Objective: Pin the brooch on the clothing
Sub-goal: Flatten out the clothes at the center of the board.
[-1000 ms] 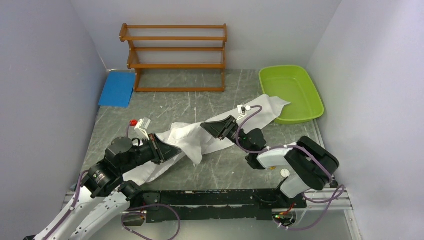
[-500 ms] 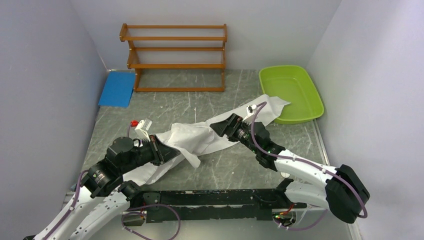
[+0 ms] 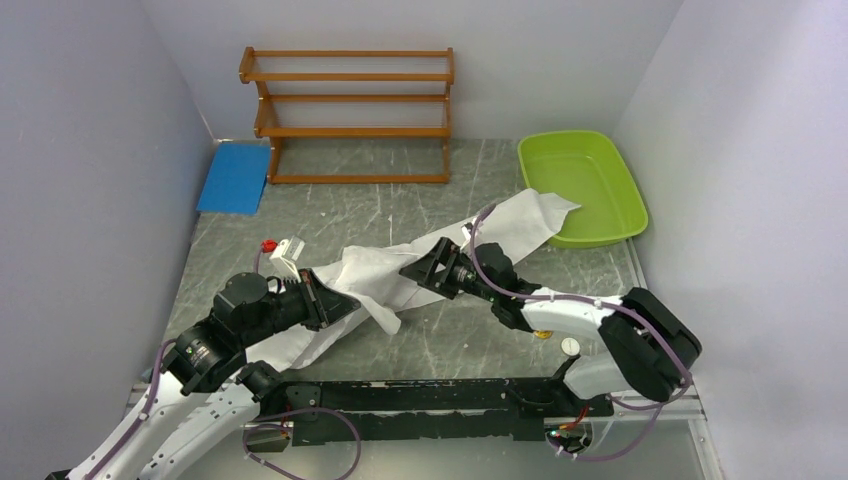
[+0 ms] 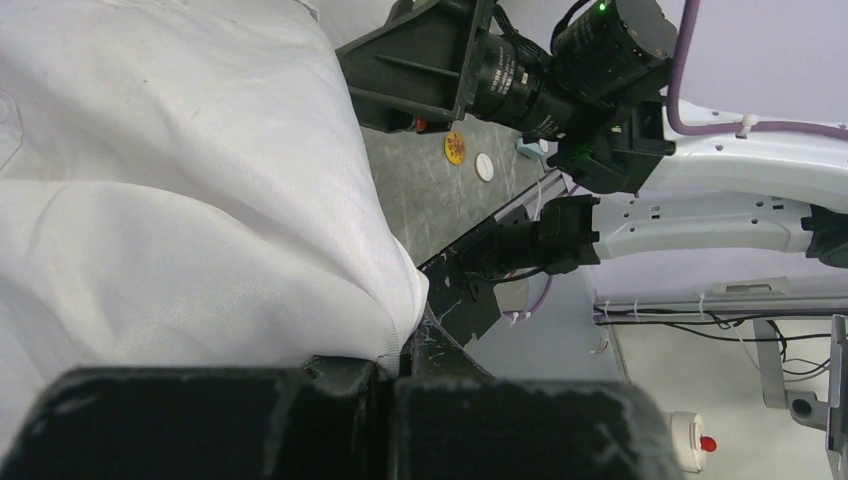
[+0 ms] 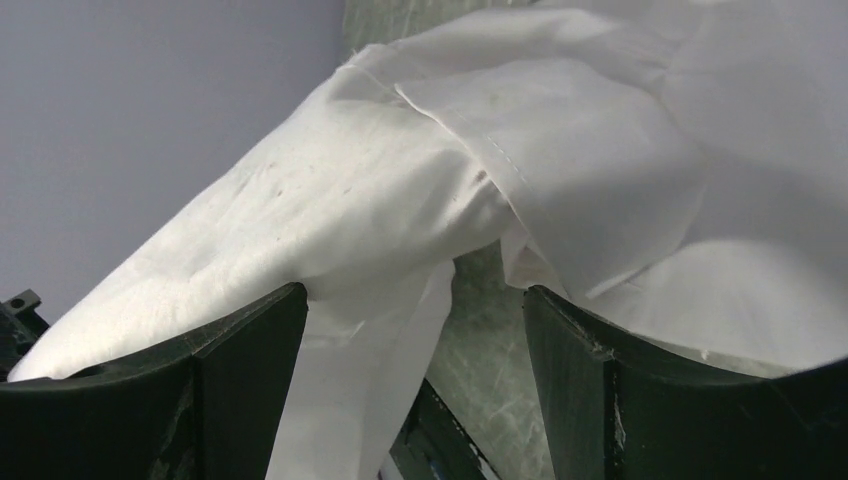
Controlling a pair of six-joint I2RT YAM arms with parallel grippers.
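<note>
The clothing [image 3: 372,266], a white crumpled shirt, lies stretched diagonally across the table. My left gripper [image 3: 343,301] is shut on its near-left part. In the left wrist view the fabric [image 4: 180,200] is pinched between the closed jaws of the left gripper [image 4: 395,375]. My right gripper [image 3: 419,271] hovers open at the shirt's middle. In its own view the right gripper [image 5: 415,300] straddles a hanging fold of the shirt [image 5: 600,150] without clamping it. A small orange-yellow disc [image 4: 455,148], seemingly the brooch [image 3: 541,335], lies on the table under the right arm.
A small white disc [image 3: 570,346] lies beside the orange one. A green tray [image 3: 583,185] stands at the back right, touching the shirt's far end. A wooden rack [image 3: 350,115] is against the back wall, and a blue pad [image 3: 233,177] lies at the back left.
The right arm swung out to the right and came back. Its gripper now sits lower over the shirt's middle, with its jaws wider. The left gripper kept its hold.
</note>
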